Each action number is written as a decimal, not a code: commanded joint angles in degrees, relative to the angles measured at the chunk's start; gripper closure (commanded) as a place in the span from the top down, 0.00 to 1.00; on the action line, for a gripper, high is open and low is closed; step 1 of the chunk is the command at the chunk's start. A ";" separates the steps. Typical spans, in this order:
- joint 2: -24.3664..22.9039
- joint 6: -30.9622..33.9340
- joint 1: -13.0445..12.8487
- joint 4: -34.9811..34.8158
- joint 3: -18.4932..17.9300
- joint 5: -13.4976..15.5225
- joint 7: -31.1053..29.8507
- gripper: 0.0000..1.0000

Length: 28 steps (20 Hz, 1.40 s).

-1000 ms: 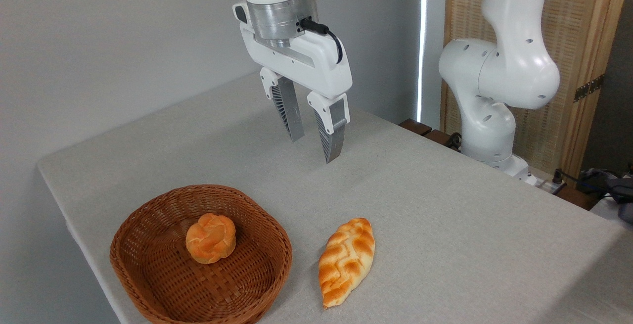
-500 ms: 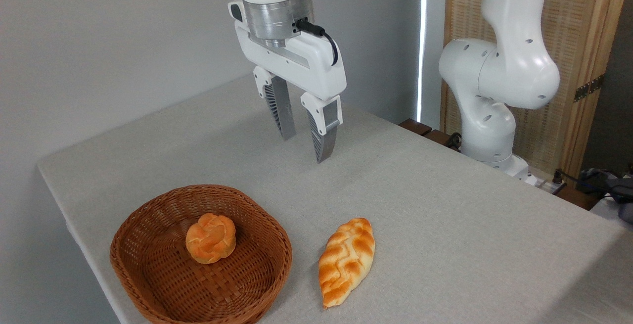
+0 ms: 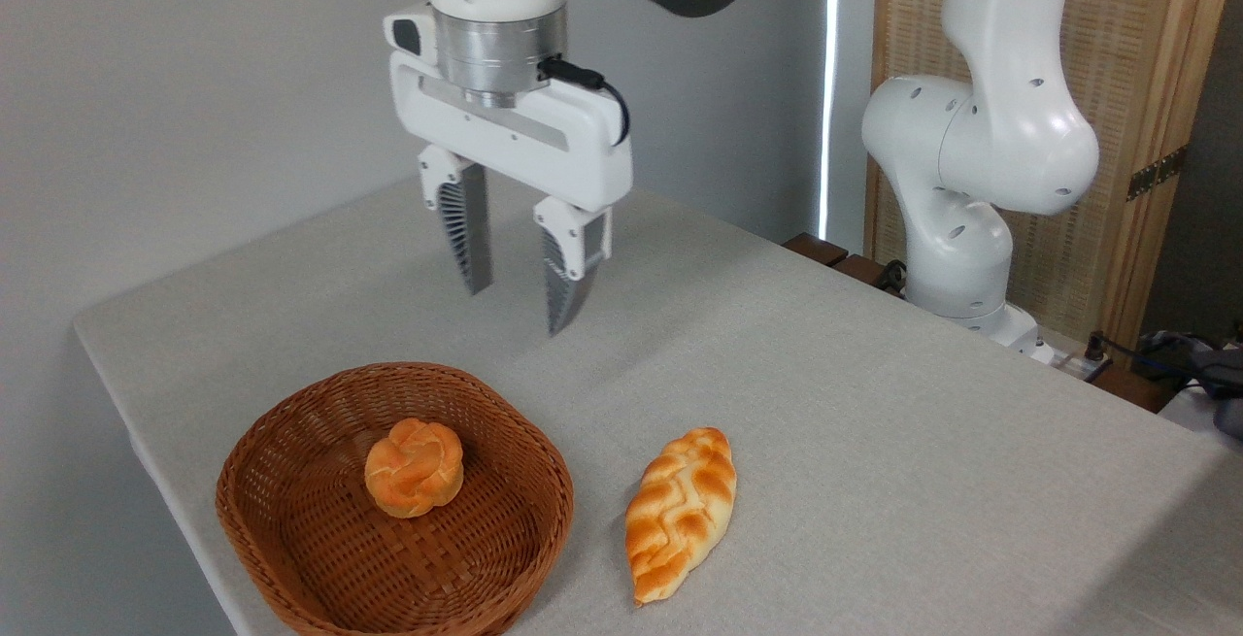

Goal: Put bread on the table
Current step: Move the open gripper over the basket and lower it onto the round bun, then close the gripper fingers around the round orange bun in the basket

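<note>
While hanging above the surface, fingers spread apart, gripping nothing.

Though clear of everything below, gripper poised in the air behind the wicker basket, pointing down, its tips well above the basket rim and slightly to the right of the basket's middle. Bread resting inside that basket, a small round knotted bun, golden-orange with paler creases, sitting upright near the basket's centre and touching only the woven floor. Braided loaf lying flat on the grey fabric-textured surface just right of the basket, apart from it, its long axis running from near to far. White arm base standing at the far right edge, well away from both breads.
</note>
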<state>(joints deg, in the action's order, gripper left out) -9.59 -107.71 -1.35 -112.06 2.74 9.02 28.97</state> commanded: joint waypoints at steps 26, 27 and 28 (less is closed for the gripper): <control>20.49 -18.68 -0.32 7.03 11.06 -20.36 -4.01 1.00; 20.40 -18.68 -0.23 7.03 10.97 -20.36 -3.57 1.00; 20.31 -18.59 -0.23 7.03 10.89 -20.36 -3.31 1.00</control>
<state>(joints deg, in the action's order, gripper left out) 10.54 -126.22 -1.66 -105.63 13.96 -10.13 24.87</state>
